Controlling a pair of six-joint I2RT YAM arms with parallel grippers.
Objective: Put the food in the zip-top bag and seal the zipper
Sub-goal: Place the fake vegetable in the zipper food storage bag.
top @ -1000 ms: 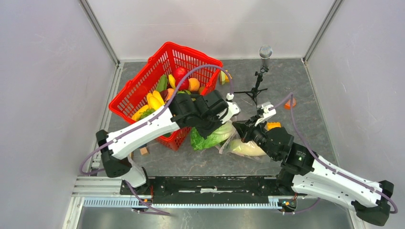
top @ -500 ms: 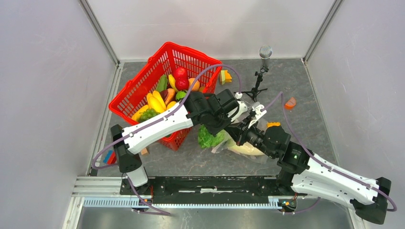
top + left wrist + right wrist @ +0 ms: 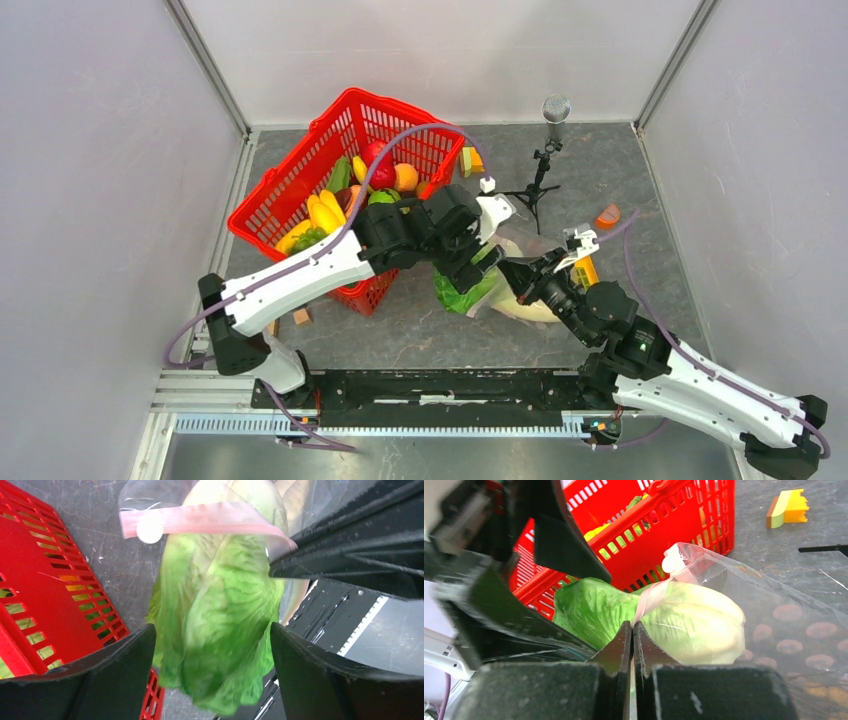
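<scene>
**Lettuce [image 3: 220, 610] lying halfway through the mouth of the zip-top bag [image 3: 535, 255]**

Nearest to us, the right gripper [image 3: 632, 627] is reaching in from 5 o'clock toward the middle of the table [image 3: 640, 180]. Its jaws are pressing tight together on the zipper [image 3: 650, 596], lifting that lip of the bag so the mouth is gaping toward 9 o'clock.

Just beyond it, the lettuce is straddling the pink strip. Its pale end is sitting under the clear plastic on the 3 o'clock side, and its leafy green end is sticking out toward 9 o'clock. A long cream-white vegetable [image 3: 530, 312] seems to be lying inside the bag along its 6 o'clock edge.

Over the green end, the left gripper [image 3: 212, 627] is hanging in from 9 o'clock with its jaws standing wide apart, one on each side of the leaf. We are not seeing them pinch it.

Farthest off, at 10 to 11 o'clock, the red basket [image 3: 290, 195] is holding the bananas [image 3: 325, 210], the round red fruit [image 3: 378, 172] and more produce.

We are judging that the loading step is in hand and the lettuce is only partly in. The next move is calling for a nudge on the green end, past the zipper and deeper toward 3 o'clock, while the right jaws hold the mouth up. More pieces are waiting in the basket, and the sealing is not yet begun.
</scene>
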